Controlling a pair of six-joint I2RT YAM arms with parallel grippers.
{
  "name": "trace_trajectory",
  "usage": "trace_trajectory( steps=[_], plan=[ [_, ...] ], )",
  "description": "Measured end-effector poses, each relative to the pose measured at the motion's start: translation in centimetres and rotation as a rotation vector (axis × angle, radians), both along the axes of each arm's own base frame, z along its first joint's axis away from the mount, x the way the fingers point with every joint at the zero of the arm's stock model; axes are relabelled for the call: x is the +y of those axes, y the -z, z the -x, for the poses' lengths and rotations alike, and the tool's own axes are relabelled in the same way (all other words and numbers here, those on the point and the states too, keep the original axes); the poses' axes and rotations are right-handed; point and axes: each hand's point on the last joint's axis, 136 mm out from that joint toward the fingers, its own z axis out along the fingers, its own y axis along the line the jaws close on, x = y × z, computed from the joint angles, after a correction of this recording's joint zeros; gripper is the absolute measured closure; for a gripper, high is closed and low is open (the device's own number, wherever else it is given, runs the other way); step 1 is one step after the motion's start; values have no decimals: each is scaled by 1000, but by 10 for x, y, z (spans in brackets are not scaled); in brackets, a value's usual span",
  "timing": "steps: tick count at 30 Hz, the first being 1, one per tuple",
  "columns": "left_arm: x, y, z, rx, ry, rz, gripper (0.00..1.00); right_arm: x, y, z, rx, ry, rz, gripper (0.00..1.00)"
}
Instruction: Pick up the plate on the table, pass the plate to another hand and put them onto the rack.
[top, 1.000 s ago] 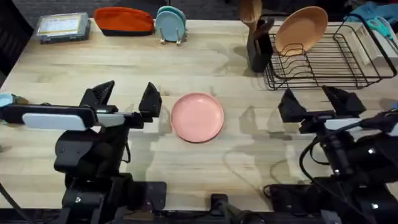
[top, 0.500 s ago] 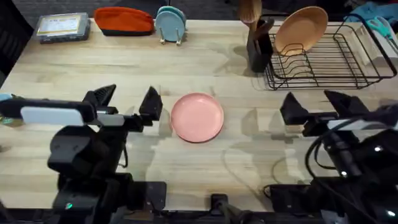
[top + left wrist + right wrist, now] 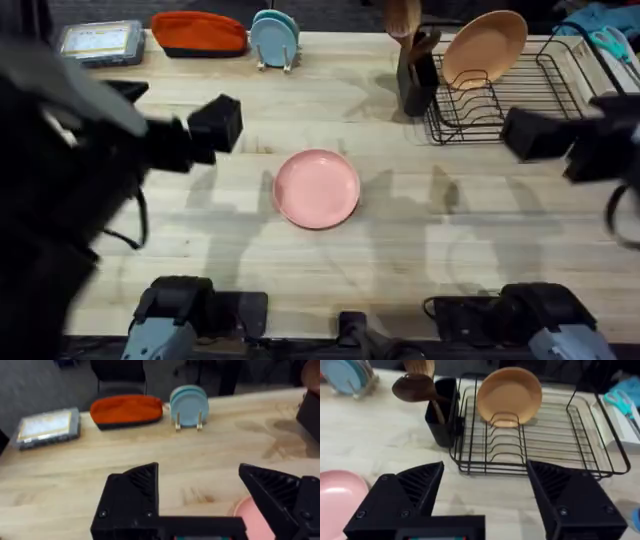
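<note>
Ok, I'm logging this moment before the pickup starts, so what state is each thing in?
pink plate: flat on the table, untouched.
left gripper: open, empty.
right gripper: open, empty.
rack: holds one plate.
orange-tan plate: upright in a rack slot.
light blue plates: upright in a small wooden holder.
black utensil cup: upright beside the rack, wooden spoon inside.

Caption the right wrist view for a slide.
Open right gripper faces the black wire rack holding an upright orange-tan plate; pink plate lies flat on the table.
</note>
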Motion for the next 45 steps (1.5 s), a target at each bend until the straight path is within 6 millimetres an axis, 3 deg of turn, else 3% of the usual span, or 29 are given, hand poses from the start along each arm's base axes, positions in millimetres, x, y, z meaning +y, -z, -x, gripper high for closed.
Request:
trace_trajectory(
  steps=[6,10,19,29,37,38,45],
  plan=[
    [0,-11,-11,254,4,-5,8,0,-33,-16,110,-1,1,5],
    [-4,-14,-15,405,24,4,8,0,-45,-20,161,-2,4,5],
    [-16,-8,-20,565,82,45,7,0,-33,-15,255,-4,7,5],
    [-18,-1,-27,594,88,51,8,0,-34,-16,248,-4,7,4],
    [-21,21,-12,729,101,70,8,0,-30,-19,265,-4,7,4],
    [-25,39,-13,824,112,94,8,0,-25,-23,288,-4,7,4],
    [-30,67,-23,944,120,127,6,0,-23,-25,295,-4,7,4]
  ],
)
